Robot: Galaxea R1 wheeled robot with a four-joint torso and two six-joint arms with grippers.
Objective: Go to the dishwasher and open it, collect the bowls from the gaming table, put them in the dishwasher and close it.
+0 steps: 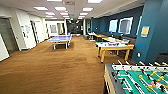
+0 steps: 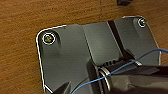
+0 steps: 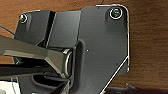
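Now I drive toward the long white-topped, yellow-edged gaming tabletop (image 1: 113,46) for the small bowls (image 1: 110,44); next comes reaching, though my claws' state I cannot tell

Your robot's base is a wide dark grey plate (image 2: 75,57) with rounded corners and a thin pale edge, and you can see a round, ringed fitting (image 2: 48,38) with a greenish-yellow centre near its corners. A thin blue cable (image 2: 117,70) loops over the black, silver-ringed left arm joint (image 2: 105,80). On the right wrist you see a dull metal bar (image 3: 32,53) beside a silver-rimmed joint (image 3: 67,62).
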